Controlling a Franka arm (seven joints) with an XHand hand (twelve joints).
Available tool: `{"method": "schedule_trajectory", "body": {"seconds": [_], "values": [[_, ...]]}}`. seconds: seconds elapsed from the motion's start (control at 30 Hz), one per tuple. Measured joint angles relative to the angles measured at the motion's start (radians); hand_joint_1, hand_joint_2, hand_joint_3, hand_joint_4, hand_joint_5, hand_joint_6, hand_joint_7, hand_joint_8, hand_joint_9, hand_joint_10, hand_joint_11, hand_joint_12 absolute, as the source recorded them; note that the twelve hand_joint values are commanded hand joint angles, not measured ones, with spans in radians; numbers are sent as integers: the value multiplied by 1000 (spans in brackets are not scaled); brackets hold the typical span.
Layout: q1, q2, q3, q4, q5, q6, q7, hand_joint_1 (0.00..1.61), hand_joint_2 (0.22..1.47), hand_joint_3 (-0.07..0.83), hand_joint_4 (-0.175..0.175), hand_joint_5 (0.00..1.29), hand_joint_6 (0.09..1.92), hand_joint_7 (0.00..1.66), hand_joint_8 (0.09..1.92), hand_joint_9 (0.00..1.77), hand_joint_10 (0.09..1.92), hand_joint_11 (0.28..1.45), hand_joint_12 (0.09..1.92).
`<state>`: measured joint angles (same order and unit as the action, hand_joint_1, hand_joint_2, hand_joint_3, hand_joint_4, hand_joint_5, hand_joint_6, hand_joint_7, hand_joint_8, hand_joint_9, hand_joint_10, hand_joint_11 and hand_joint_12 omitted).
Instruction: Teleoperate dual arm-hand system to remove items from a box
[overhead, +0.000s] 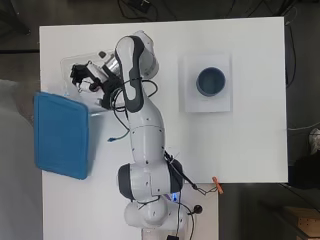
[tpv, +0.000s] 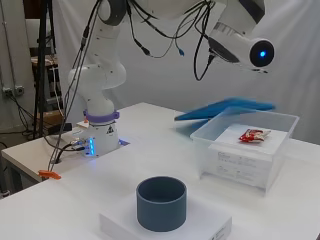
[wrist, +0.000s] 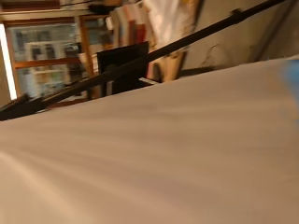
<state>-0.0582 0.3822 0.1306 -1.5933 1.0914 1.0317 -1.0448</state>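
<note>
Box (tpv: 250, 150) taken as landmark: clear tub, open-topped, blue lid (tpv: 225, 108) leaning off its far side. Inside box, one red packet (tpv: 254, 134) lying flat on a white slab, toward the far end. Long axis of packet looks roughly along box length, but hard to be sure from side view alone.

Hand (overhead: 82, 77) above box in overhead view, black fingers spread over the tub's outer end, arm reaching across from base. Fingers: cannot tell whether straight or curled, too tangled w/ cables and dark parts to read. No sign of anything held.

Key relation: packet judged to lie below hand, inside box walls, so next move prob. a descent w/ wrist turned down. Wrist view aimed across table (wrist: 149, 154) at the room behind, not into box, which suggests hand not yet pointing at packet.

Views compared: side view shows packet clearly but hides hand behind the wrist, only the forearm w/ a blue light visible up top. Overhead shows hand over box but arm and hand hide packet. Wrist view shows neither box nor packet.

Well apart from box: blue cup (overhead: 210, 81) on a white pad (overhead: 190, 102), untouched.
</note>
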Motion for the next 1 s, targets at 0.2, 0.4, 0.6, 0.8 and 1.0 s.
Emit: {"method": "schedule_trajectory", "body": {"seconds": [0.2, 0.4, 0.6, 0.8, 1.0], "values": [[13, -14, 50, -51, 84, -20, -46, 1350, 1164, -2, -175, 693, 1487, 840, 1012, 1023, 964, 709, 248], [37, -9, 114, -81, 10, -24, -72, 1292, 1179, -7, -138, 709, 1469, 892, 969, 1007, 817, 759, 124], [79, -16, 203, -79, -179, 5, -83, 1193, 1176, 0, -54, 760, 1398, 998, 878, 1228, 87, 816, 87], [112, -37, 299, -83, -407, 38, -101, 1192, 1173, 0, -47, 764, 1383, 1007, 873, 1244, 87, 825, 88], [136, -58, 367, -89, -580, 70, -118, 1192, 1173, 0, -47, 764, 1382, 1007, 873, 1244, 87, 825, 88]]}}
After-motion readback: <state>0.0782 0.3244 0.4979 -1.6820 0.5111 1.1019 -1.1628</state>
